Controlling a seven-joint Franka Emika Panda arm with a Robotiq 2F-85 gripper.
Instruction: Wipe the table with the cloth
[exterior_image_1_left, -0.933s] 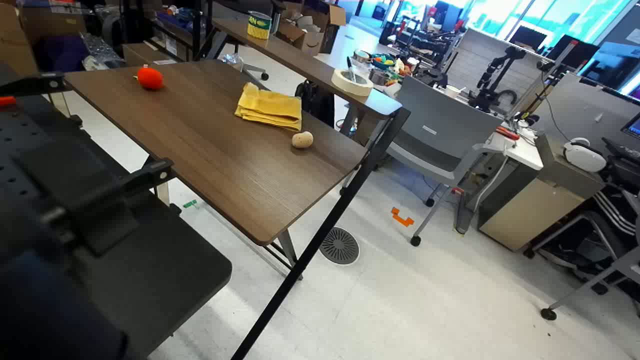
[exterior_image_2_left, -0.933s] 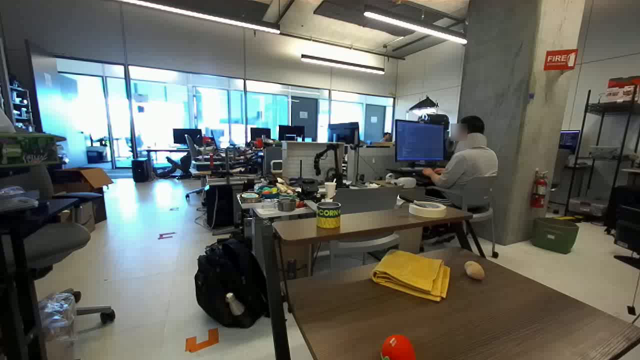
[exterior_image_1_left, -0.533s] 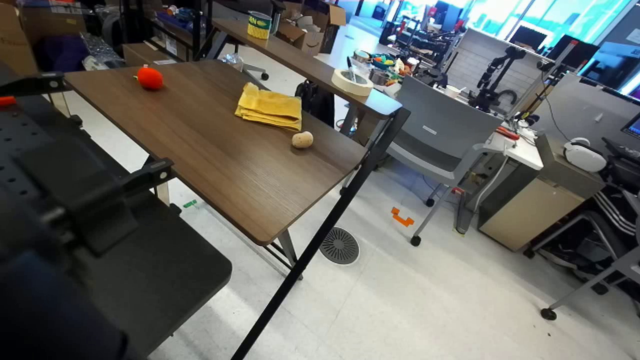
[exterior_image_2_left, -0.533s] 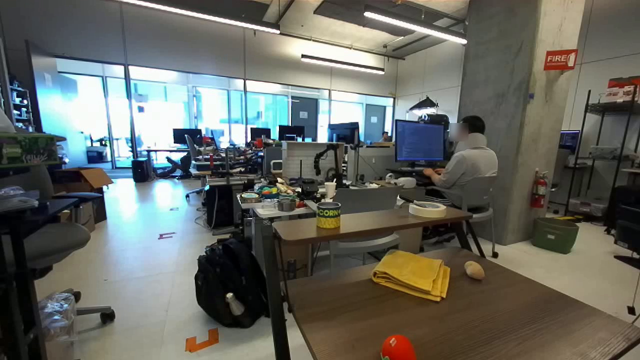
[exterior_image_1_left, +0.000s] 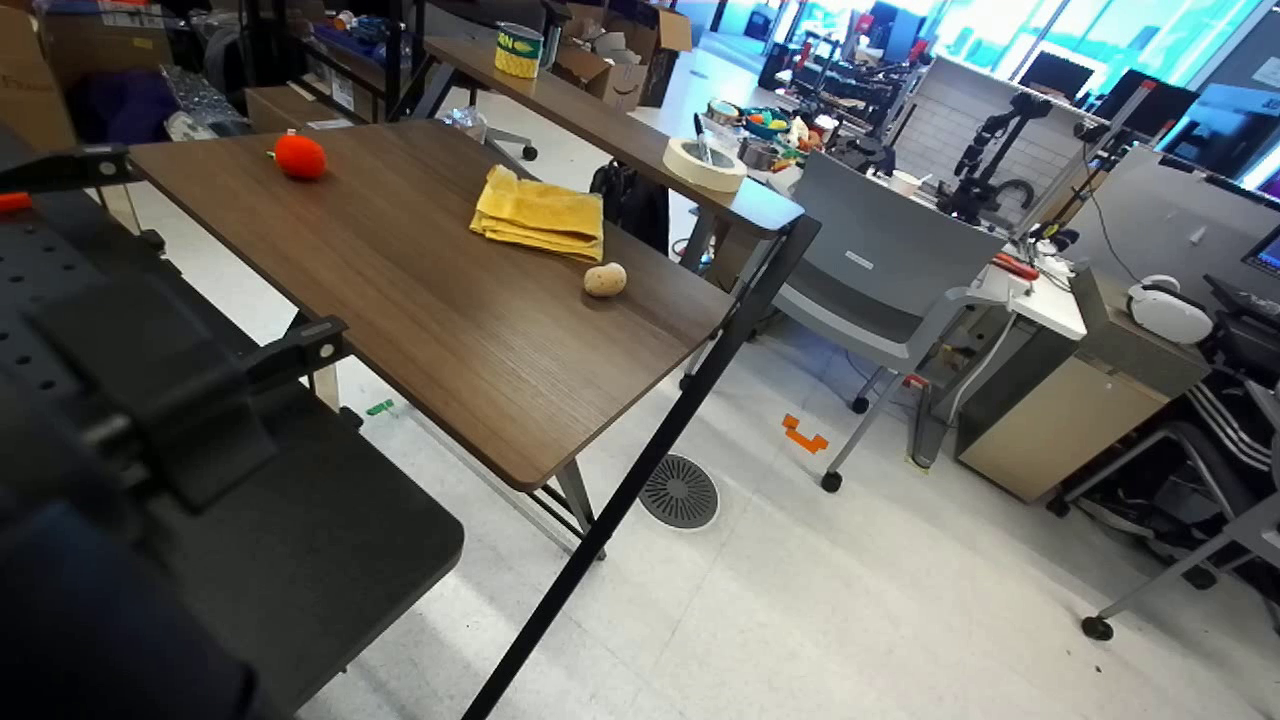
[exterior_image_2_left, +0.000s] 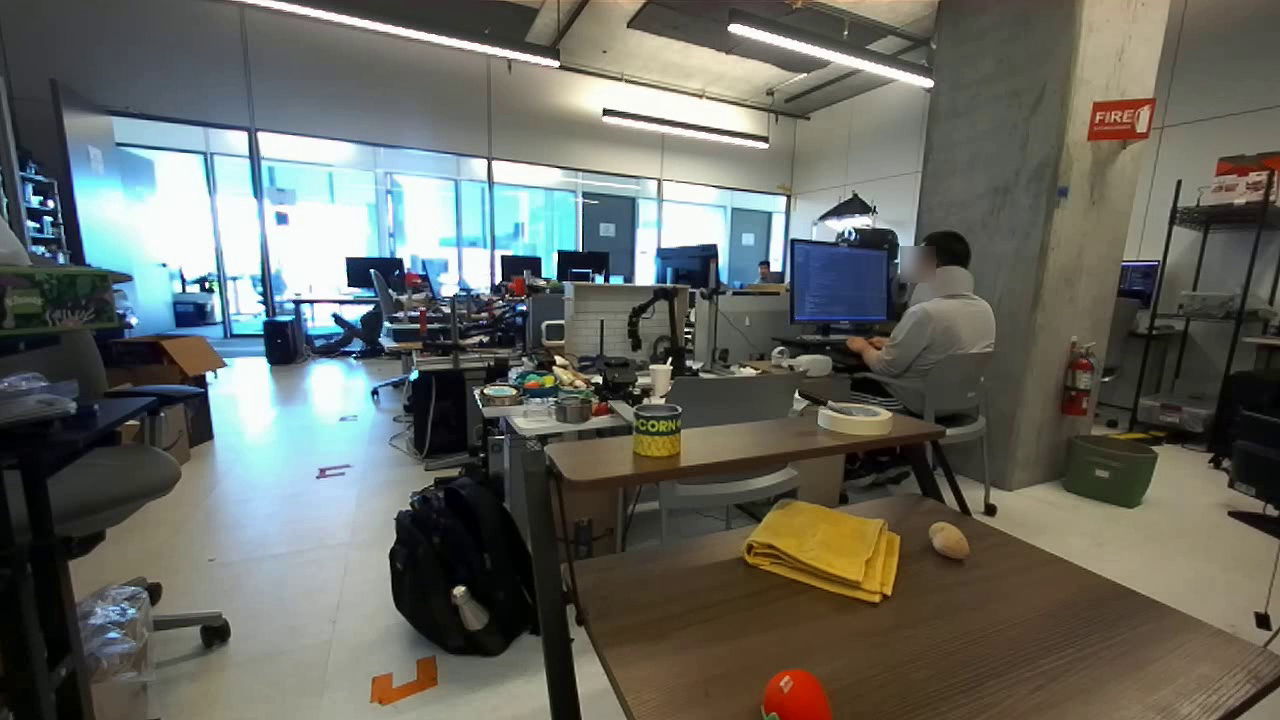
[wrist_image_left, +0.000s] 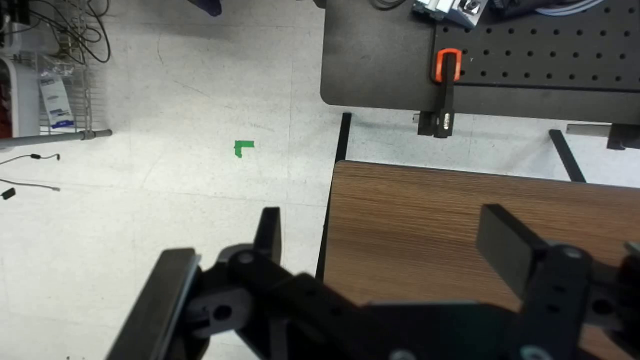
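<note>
Cloth (exterior_image_1_left: 537, 217) lies unmoved, folded on the table (exterior_image_1_left: 420, 300), the tool (wrist_image_left: 377, 234) spread wide.

"What colour is the cloth (exterior_image_1_left: 538, 218)?"

"Mustard yellow. The tabletop (exterior_image_1_left: 420, 300) is brown, streaked with wood grain."

"And the round thing (exterior_image_2_left: 798, 697)?"

"Bright orange-red, with a touch of green."

"The potato-shaped thing (exterior_image_1_left: 604, 281)?"

"Pale beige, flecked with darker spots."

"The can (exterior_image_2_left: 657, 432)?"

"Patterned yellow below, dark green above, the lettering yellow."

"And the tape roll (exterior_image_1_left: 705, 180)?"

"Plain cream."
</note>
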